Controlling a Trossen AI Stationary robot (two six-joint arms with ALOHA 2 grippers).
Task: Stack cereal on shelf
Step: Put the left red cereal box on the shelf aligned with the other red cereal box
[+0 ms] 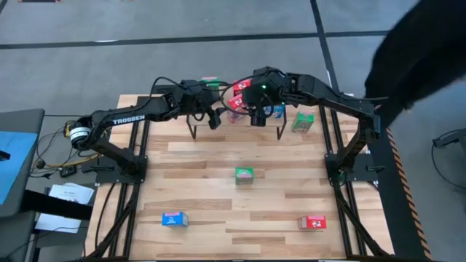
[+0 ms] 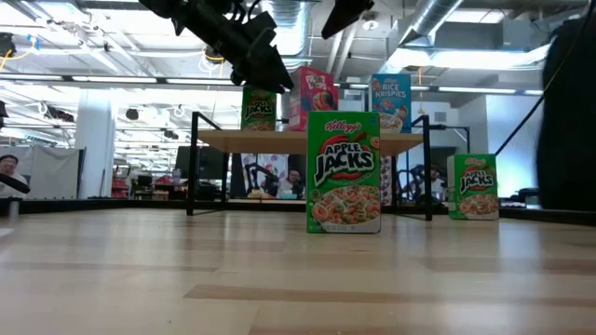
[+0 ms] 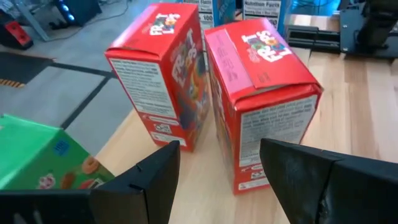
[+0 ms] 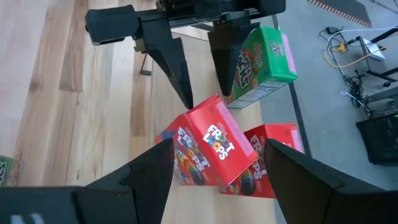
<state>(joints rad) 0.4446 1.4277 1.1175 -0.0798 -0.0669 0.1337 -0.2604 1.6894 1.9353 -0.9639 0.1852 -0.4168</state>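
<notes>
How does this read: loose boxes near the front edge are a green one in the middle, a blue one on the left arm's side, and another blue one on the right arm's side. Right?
Not quite. The box on the right arm's side is a red box, not a blue one; the high view shows it. The green box in the middle and the blue box on the left arm's side are as you say.

My two arms both reach to the far side of the table and meet above the shelf. My left gripper hangs over the shelf near its middle, with fingers apart and nothing between them. My right gripper hangs just beside it, over the shelf's right half, also with fingers spread and holding nothing.
</notes>
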